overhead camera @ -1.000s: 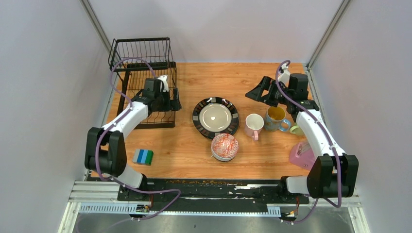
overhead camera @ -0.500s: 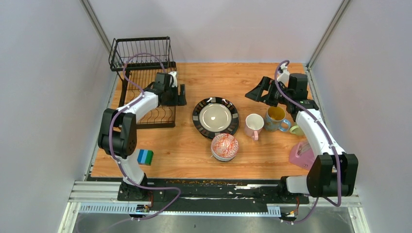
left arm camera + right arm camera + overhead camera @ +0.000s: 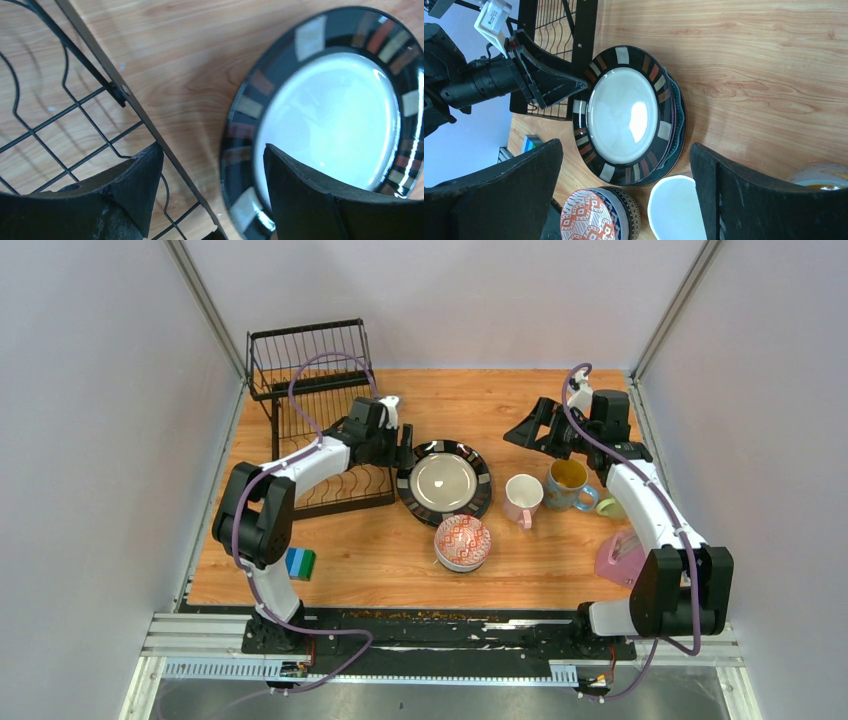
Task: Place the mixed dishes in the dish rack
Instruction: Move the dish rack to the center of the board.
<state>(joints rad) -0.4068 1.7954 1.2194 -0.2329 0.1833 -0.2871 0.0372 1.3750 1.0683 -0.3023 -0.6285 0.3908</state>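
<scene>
The black wire dish rack (image 3: 305, 360) stands skewed at the back left, its near right corner close to a black-rimmed cream plate (image 3: 444, 481). That plate lies on a teal plate (image 3: 679, 120). My left gripper (image 3: 403, 447) is open between rack and plate. In the left wrist view, the left gripper (image 3: 211, 150) has the rack's edge bar (image 3: 135, 105) and the plate's rim (image 3: 240, 145) between its fingers. A patterned bowl (image 3: 462, 541), a pink mug (image 3: 522, 498) and a blue-yellow mug (image 3: 568, 483) stand nearby. My right gripper (image 3: 527, 427) hangs open and empty behind the mugs.
A blue-green striped sponge (image 3: 298, 562) lies at the front left. A pink container (image 3: 620, 558) sits at the front right, with a pale green piece (image 3: 610, 508) half hidden by the right arm. Walls close both sides.
My left arm swung right from over the rack to the plate's left edge, its jaws narrowing slightly. The rack slid and turned toward the plate with it. The right arm stayed still.
</scene>
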